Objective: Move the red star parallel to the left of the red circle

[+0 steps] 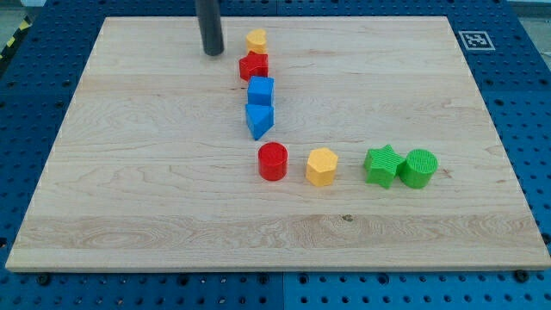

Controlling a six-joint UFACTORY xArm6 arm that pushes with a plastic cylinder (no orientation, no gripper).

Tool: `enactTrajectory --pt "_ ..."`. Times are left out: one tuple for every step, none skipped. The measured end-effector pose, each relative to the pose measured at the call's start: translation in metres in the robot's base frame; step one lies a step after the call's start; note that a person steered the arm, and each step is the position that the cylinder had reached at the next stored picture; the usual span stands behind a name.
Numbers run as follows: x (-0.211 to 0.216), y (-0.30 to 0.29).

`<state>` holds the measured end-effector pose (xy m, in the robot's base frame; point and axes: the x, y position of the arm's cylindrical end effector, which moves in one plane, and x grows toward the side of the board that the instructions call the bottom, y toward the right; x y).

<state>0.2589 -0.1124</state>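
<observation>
The red star (pixel 253 66) lies near the view's top centre, touching a yellow round block (pixel 256 40) above it and a blue cube (pixel 261 89) below it. The red circle (pixel 273 161) stands lower, at the view's middle. My tip (pixel 212 52) rests on the board to the left of the red star and yellow block, a short gap away from both.
A blue triangle-like block (pixel 259 120) sits under the blue cube, just above the red circle. A yellow hexagon (pixel 322 166), a green star (pixel 381 165) and a green circle (pixel 419 168) stand in a row to the right of the red circle. The wooden board (pixel 129 198) ends in blue pegboard.
</observation>
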Motion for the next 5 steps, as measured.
enactTrajectory --pt "-0.054 0.015" --pt "-0.055 0.068" --pt "0.006 0.094" --pt "0.059 0.087" --pt "0.060 0.087"
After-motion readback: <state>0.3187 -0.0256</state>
